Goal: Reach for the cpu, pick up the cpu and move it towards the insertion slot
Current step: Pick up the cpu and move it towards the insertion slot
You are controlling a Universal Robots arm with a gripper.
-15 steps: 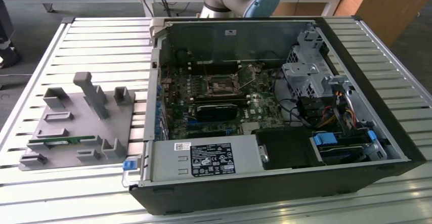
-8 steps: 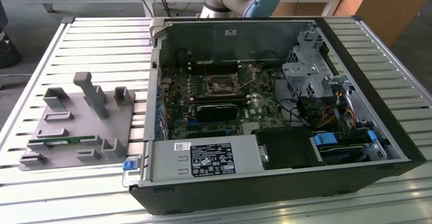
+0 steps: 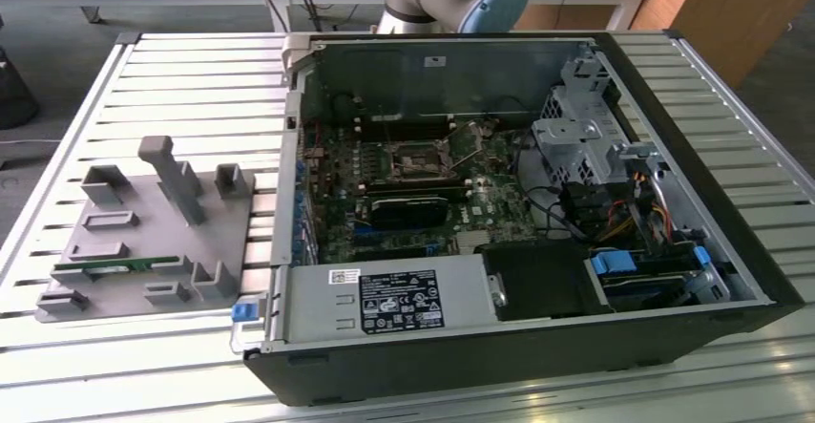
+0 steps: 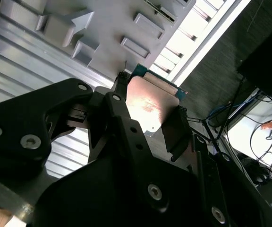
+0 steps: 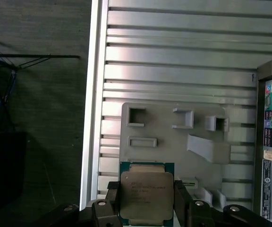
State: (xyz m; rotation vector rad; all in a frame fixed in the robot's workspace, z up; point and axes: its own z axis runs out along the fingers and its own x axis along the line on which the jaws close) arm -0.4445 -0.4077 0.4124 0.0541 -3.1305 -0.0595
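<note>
Slippage looks the main hazard: the tool [image 5: 146, 202] grips the cpu [image 5: 146, 191] by two thin opposite edges over the grey fixture plate [image 5: 174, 152] on the bench [image 5: 174, 75], well apart from the insertion slot [image 3: 418, 162] inside the computer case [image 3: 484, 370]; a jolt could tilt or drop it.

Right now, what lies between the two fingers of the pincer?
The cpu lies there, held at two opposite edges by the fingers of the pincer; both wrist views show it.
</note>
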